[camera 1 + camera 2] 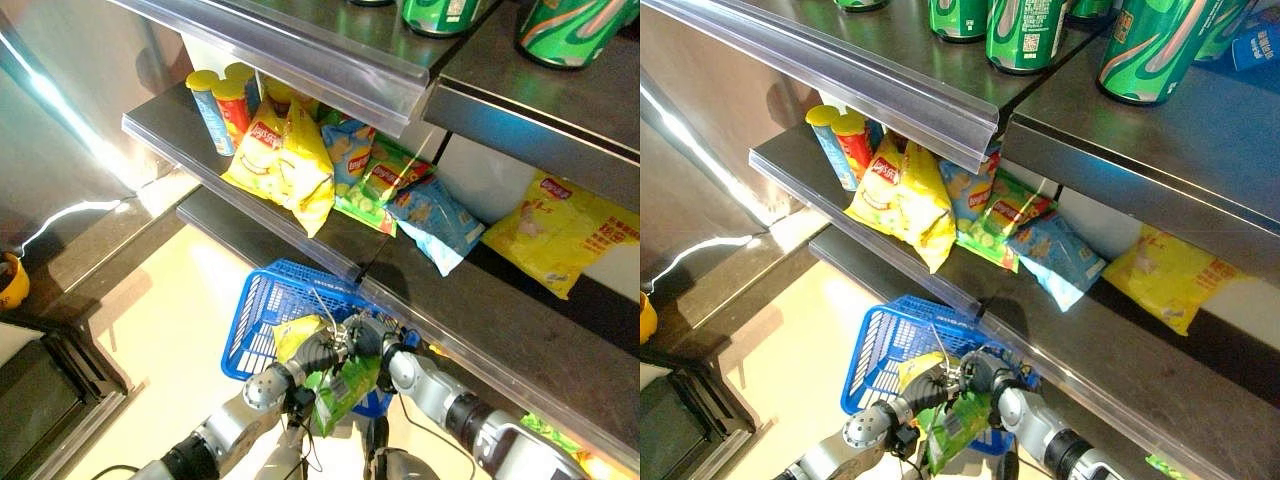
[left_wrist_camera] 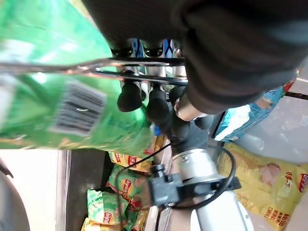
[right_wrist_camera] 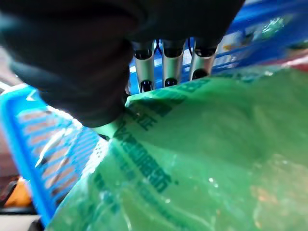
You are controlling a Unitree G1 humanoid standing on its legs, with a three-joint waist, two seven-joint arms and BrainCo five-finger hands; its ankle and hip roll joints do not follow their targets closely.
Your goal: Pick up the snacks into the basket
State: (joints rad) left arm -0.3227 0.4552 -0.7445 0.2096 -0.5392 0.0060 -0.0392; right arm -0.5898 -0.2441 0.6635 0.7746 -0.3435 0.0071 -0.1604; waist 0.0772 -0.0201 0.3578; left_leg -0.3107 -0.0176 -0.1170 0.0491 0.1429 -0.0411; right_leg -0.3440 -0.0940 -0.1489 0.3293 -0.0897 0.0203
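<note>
A blue plastic basket (image 1: 262, 305) hangs in front of the lower shelf, with a yellow snack bag (image 1: 295, 333) lying in it. My left hand (image 1: 312, 352) comes in from the lower left, and its fingers (image 2: 130, 96) are curled round the basket's wire handle (image 2: 144, 61). My right hand (image 1: 372, 335) is close beside it, its fingers (image 3: 166, 67) pinching the top edge of a green snack bag (image 1: 338, 395). That bag hangs at the basket's near rim, over its edge, with the blue mesh (image 3: 43, 144) just beyond it.
The middle shelf holds two yellow chip bags (image 1: 285, 160), chip tubes (image 1: 220, 105), a green bag (image 1: 385, 180), a light blue bag (image 1: 435, 220) and another yellow bag (image 1: 565, 230). Green cans (image 1: 570, 30) stand on the top shelf. The lower shelf's edge (image 1: 480, 350) juts out just right of my hands.
</note>
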